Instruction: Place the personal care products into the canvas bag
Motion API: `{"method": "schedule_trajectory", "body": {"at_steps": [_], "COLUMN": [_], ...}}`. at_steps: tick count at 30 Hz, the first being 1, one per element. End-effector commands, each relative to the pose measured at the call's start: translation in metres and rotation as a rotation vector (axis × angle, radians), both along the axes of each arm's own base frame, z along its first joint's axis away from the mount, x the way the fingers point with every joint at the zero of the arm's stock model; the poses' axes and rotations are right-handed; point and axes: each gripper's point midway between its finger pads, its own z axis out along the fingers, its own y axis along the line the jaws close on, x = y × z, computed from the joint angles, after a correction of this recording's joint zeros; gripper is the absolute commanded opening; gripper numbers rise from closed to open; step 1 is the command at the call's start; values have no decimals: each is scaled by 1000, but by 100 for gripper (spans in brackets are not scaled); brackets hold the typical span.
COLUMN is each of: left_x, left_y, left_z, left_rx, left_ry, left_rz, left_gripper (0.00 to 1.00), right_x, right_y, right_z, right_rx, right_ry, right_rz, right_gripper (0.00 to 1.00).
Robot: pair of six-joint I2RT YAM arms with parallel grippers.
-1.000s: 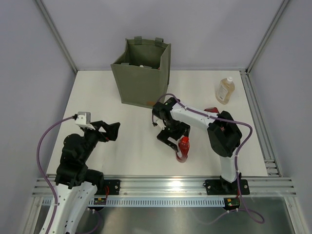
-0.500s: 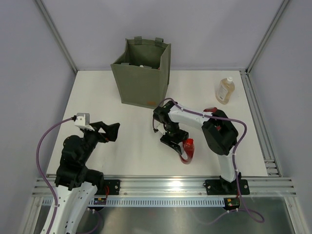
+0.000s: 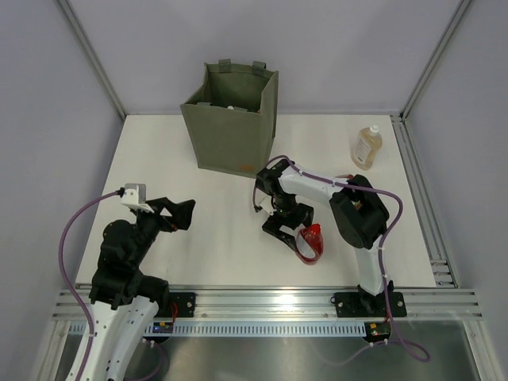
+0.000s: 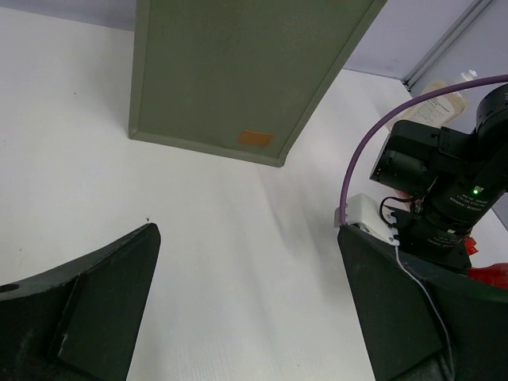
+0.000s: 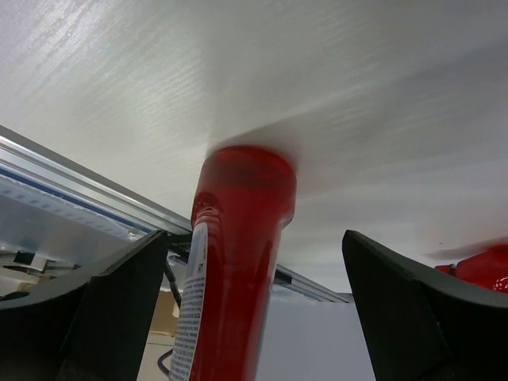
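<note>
Right hand (image 3: 292, 235) is low over the bench (image 3: 175, 159) nr the front middle, fingers spread wide w/ a red bottle (image 5: 238, 254) between them. The wrist view shows a gap on each side, so nothing's gripped. From above, the red bottle stands upright, just right of the hand; its top end is out of frame in the wrist view. Left hand (image 3: 182, 211) hangs over the bench's left side, fingers wide, holding nothing, well apart from the bottle. Green bag (image 3: 230, 119) stands upright at back centre, mouth open, orange label (image 4: 255, 138) low on its front; sth pale shows inside, too small to tell. 1 amber bottle (image 3: 366, 148) stands upright at back right, well apart from the bag. A 2nd red item (image 5: 486, 270) peeks in at the right edge of the right wrist view, mostly hidden.
</note>
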Motion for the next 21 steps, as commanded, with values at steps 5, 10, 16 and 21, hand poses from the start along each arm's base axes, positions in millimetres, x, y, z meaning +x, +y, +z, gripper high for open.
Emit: {"method": "schedule_trajectory", "body": {"at_steps": [5, 10, 16, 21], "left_x": [3, 2, 2, 2], "left_y": [-1, 2, 1, 1], "left_z": [9, 10, 9, 10], "left_rx": [-15, -15, -8, -7], "left_ry": [-32, -43, -42, -47], "left_rz": [4, 15, 10, 8], "left_gripper": [99, 99, 99, 99], "right_x": [-25, -19, -24, -25], "right_y": [-71, -88, -98, -106], "right_z": [46, 51, 52, 55], "right_rx": [-285, -318, -334, -343], "right_ry": [150, 140, 166, 160], "right_rz": [167, 279, 321, 356], "right_gripper": [100, 99, 100, 99]}}
